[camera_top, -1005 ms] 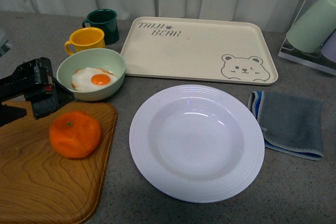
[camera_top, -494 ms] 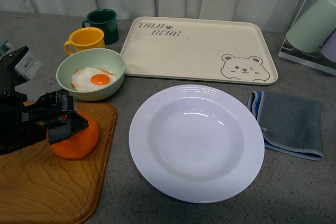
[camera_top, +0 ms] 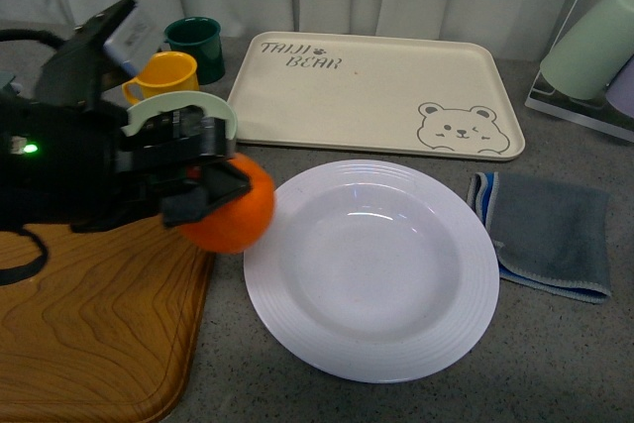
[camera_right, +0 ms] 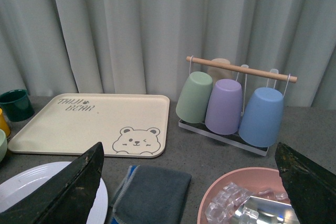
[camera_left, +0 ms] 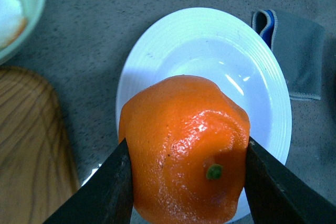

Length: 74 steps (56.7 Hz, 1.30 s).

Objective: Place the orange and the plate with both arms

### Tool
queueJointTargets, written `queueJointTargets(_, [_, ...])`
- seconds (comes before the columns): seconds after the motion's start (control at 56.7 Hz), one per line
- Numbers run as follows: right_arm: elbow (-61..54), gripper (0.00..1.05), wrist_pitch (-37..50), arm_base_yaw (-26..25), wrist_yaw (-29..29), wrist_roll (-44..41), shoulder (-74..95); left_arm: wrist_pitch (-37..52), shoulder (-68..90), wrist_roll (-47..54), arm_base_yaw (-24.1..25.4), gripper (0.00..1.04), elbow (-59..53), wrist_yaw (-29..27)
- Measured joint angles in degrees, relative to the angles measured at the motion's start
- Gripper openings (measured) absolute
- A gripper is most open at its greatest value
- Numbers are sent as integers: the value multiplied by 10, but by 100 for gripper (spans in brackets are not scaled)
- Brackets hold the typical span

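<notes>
My left gripper (camera_top: 213, 190) is shut on the orange (camera_top: 234, 208), holding it in the air over the left rim of the white plate (camera_top: 371, 269). In the left wrist view the orange (camera_left: 185, 149) fills the space between both dark fingers (camera_left: 107, 192), its green stem dot facing the camera, with the plate (camera_left: 210, 56) below it. My right gripper (camera_right: 191, 187) is open and empty, held high with its fingers wide apart; a sliver of the plate (camera_right: 31, 178) shows in that view. The right arm is out of the front view.
A wooden cutting board (camera_top: 89, 329) lies at the front left. Behind it are a pale green bowl (camera_top: 173, 111), yellow mug (camera_top: 163, 73) and dark green mug (camera_top: 198, 39). The bear tray (camera_top: 376, 91) lies behind the plate, a grey cloth (camera_top: 550, 235) to its right. A cup rack (camera_right: 231, 103) and pink ice bowl (camera_right: 252, 198) are further right.
My left gripper closed on the orange on the cutting board, lifted it and carried it right to the plate's left rim.
</notes>
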Motion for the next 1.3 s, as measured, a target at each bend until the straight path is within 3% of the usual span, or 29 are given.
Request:
queueJointTargets(0.317, [0,95,0,0,0,0,0,-5,118,-13,-86,48,94,-44])
queueJointTargets(0.652, [0,95,0,0,0,0,0,5,167,-10,-107,48,112,-79])
queueJointTargets(1.005, [0,95,0,0,0,0,0,17,150,-17,-100,100,104,-87])
queueJointTargets(1.216, [0,95,0,0,0,0,0,47,86,-32,-86,98,75,-96])
queueJointTargets(1.304, [0,95,0,0,0,0,0,64,30,-43,-72,98,49,-137])
